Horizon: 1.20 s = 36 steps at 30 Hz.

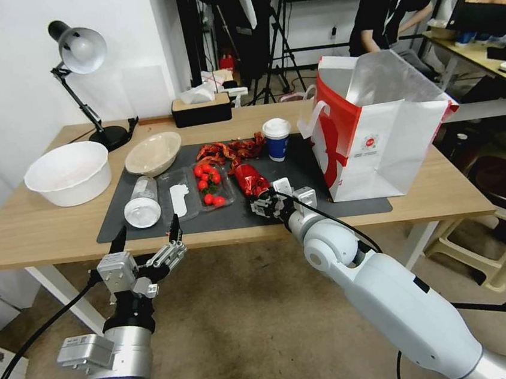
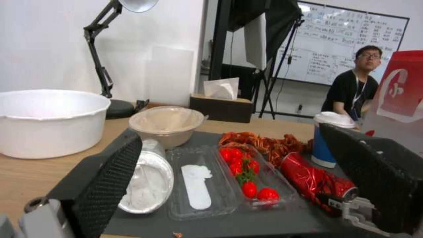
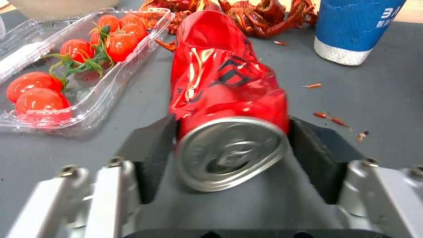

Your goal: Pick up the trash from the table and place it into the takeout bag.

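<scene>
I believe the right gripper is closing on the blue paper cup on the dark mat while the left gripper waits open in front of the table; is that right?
Not quite: the right gripper is around the crushed red can, its fingers on either side of the can's end, as the right wrist view shows. The blue paper cup stands apart, farther back on the dark mat. The left gripper does wait open in front of the table.

can (image 3: 220,82): red | cup (image 1: 277,143): blue, white lid | mat (image 1: 299,166): dark grey
</scene>
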### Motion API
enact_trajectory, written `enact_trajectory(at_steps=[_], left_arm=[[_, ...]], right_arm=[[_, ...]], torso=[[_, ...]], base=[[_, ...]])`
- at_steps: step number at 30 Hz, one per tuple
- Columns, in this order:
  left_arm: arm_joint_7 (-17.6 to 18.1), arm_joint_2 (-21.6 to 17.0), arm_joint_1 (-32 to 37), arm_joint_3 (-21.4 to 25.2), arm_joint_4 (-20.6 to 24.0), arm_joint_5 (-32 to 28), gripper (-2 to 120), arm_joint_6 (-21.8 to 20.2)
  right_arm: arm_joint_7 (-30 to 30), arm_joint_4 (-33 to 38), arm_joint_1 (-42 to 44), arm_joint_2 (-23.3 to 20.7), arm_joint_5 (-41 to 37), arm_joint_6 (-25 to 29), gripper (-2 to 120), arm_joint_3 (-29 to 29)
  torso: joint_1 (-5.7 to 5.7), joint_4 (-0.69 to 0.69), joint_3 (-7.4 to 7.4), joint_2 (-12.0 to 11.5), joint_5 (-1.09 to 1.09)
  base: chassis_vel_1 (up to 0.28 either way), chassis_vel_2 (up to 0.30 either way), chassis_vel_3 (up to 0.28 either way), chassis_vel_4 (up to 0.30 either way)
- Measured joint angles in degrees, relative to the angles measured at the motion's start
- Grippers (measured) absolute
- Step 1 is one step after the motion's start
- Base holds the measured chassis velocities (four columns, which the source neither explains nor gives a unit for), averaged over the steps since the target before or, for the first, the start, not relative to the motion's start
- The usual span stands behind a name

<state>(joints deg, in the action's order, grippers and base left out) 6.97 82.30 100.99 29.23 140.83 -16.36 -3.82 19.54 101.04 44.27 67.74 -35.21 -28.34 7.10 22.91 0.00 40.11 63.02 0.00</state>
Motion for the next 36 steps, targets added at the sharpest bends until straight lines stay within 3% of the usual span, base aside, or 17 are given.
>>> enact_trajectory(at_steps=[5, 17, 23, 28, 34, 36], left_arm=[[0.0, 0.1, 0.0, 0.0, -0.1, 0.1, 100, 0.0], [0.2, -0.3, -0.1, -0.1, -0.3, 0.1, 100, 0.3], [0.3, -0.1, 0.0, -0.1, -0.3, 0.2, 100, 0.4], [0.3, 0.1, 0.0, -0.4, 0.0, 0.2, 100, 0.3], [0.3, 0.1, 0.2, -0.4, 0.3, 0.1, 100, 0.2], [0.3, 0.1, 0.2, -0.4, 0.4, 0.1, 100, 0.2]], right_arm=[[-0.8, -0.8, -0.3, 0.2, -0.1, 0.2, 49, -0.2], [-3.9, 1.0, 1.3, -1.4, 3.6, 4.0, 49, -1.4], [-7.3, 13.8, 3.4, -7.9, 5.5, 10.1, 49, -7.3], [-5.9, 18.5, 1.0, -11.7, 1.8, 14.1, 49, -14.3], [-2.1, 20.5, -2.6, -16.1, -3.8, 14.4, 49, -19.6], [0.1, 20.7, -4.6, -18.4, -7.2, 12.2, 49, -21.5]], torso=[[0.00, 0.00, 0.00, 0.0, 0.00], [0.00, 0.01, 0.00, 0.0, 0.01], [0.00, -0.01, 0.00, 0.0, 0.00], [0.00, 0.00, 0.00, 0.0, 0.01], [0.00, 0.00, 0.00, 0.0, 0.01], [0.00, 0.01, 0.00, 0.0, 0.00]], base=[[0.000, 0.000, 0.000, 0.000], [0.000, 0.000, 0.000, 0.000], [0.000, 0.000, 0.000, 0.000], [0.000, 0.000, 0.000, 0.000], [0.000, 0.000, 0.000, 0.000], [0.000, 0.000, 0.000, 0.000]])
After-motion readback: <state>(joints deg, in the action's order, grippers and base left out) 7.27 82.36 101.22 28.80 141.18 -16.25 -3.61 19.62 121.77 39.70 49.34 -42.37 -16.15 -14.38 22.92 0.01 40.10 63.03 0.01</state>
